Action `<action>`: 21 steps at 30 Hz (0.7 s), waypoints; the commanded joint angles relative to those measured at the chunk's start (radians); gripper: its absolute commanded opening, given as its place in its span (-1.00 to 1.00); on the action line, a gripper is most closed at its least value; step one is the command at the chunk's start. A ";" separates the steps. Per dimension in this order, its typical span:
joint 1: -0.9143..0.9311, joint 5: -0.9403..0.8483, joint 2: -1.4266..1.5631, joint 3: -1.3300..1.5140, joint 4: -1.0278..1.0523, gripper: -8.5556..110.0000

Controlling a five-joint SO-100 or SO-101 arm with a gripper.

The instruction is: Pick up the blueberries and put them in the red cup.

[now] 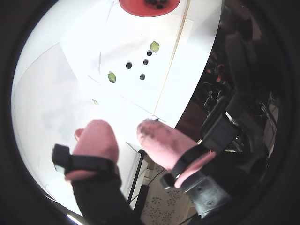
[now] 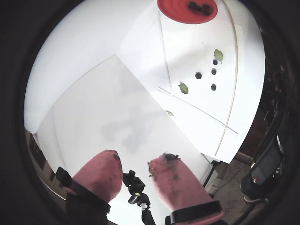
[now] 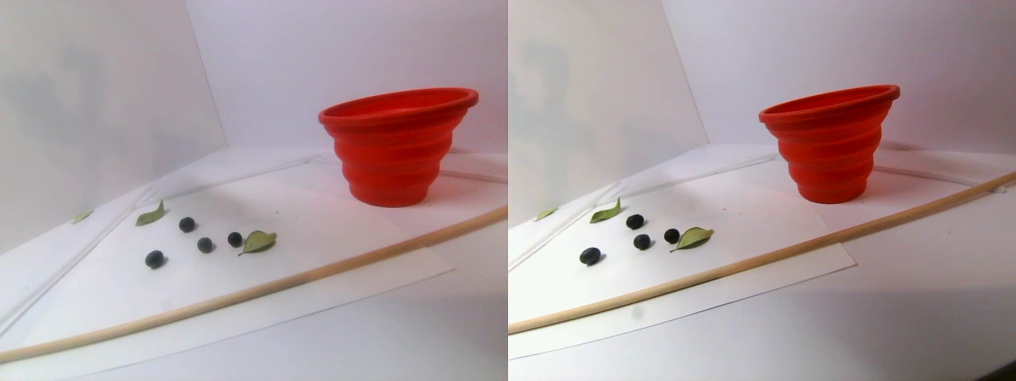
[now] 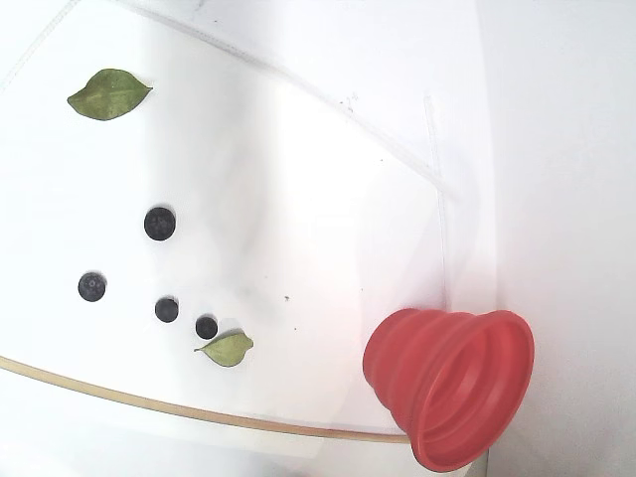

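Observation:
Four blueberries lie apart on white paper: in both wrist views, in the stereo pair view and in the fixed view. The red cup stands upright beyond them, also seen in the fixed view. In both wrist views only its rim shows at the top edge, with dark spots inside. My gripper has pink padded fingers spread open with nothing between them. It hangs high above the table, well short of the berries. It is out of the stereo pair and fixed views.
Two green leaves lie beside the berries, with a smaller one further off. A thin wooden rod crosses the paper's near edge. A black tripod head and dark equipment sit past the table's edge.

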 commanded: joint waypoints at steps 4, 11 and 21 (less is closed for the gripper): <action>0.015 0.000 0.003 -0.048 -0.005 -0.68; -0.014 -0.005 0.003 -0.091 -0.008 -0.67; -0.077 -0.106 -0.169 -0.057 -0.170 -0.68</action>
